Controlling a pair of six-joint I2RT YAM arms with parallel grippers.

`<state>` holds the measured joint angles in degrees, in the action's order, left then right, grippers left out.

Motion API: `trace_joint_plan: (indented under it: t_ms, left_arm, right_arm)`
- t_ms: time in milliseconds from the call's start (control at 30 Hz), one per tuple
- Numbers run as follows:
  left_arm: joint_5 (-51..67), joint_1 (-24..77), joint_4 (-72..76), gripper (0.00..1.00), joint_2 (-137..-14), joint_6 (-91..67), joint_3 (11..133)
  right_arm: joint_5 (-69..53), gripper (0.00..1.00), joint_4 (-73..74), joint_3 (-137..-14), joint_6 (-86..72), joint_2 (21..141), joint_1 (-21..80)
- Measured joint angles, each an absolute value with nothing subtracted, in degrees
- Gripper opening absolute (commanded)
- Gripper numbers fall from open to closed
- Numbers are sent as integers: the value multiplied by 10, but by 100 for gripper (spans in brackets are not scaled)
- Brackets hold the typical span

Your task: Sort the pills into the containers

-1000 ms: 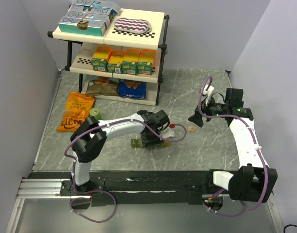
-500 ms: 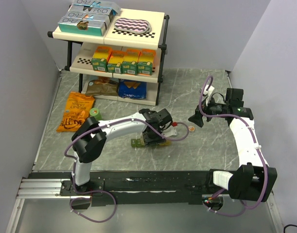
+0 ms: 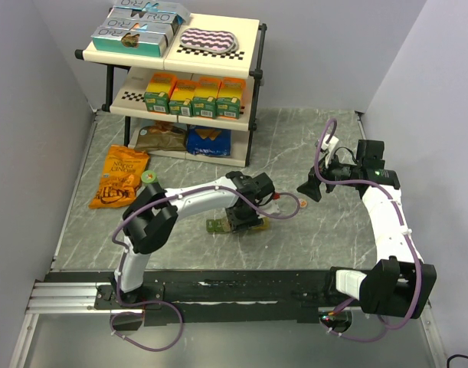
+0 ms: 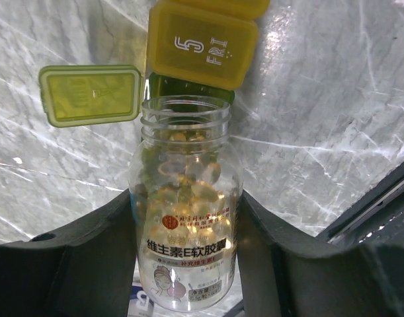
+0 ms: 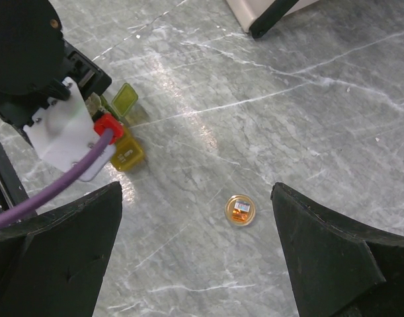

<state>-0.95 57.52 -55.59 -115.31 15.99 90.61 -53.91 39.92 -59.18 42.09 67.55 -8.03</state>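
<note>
The narrow translucent green-to-yellow strip of lidded containers (image 3: 215, 225) lies on the grey marbled table (image 3: 310, 146), one pale-green lid (image 4: 89, 94) flipped open. The left gripper (image 4: 186, 228) pinches a clear uncapped bottle (image 4: 185, 277) of yellow softgel pills (image 4: 188, 191), its mouth just above that open cell; tilt slowly so few spill. The right gripper (image 5: 195, 198) hangs spread, empty, well apart.

Clear pill bottle (image 4: 185, 218), packed with pale yellow softgels (image 4: 188, 191), its white label printed in black characters. On the containers (image 4: 203, 41), a deep yellow lid marked "5 FRI" in white, and a lime-green lid (image 4: 89, 94). Left fingers (image 4: 63, 264) are matte black. The bench (image 5: 307, 86) is grey marble veined white, with a small amber disc (image 5: 240, 210). Purple cable (image 5: 49, 188), red plug (image 5: 106, 124).
</note>
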Motion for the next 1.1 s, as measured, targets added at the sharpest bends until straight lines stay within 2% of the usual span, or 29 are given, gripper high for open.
trace_joint_plan:
  t_ms: [733, 1100]
  left_arm:
    - [-73, 585, -565, 1, -1153, 141, 907]
    - [-61, 588, -567, 1, -1146, 141, 892]
  right_arm:
    - [-548, 100, 407, -592, 429, 685, -82]
    - [-552, 100, 413, -592, 432, 687, -86]
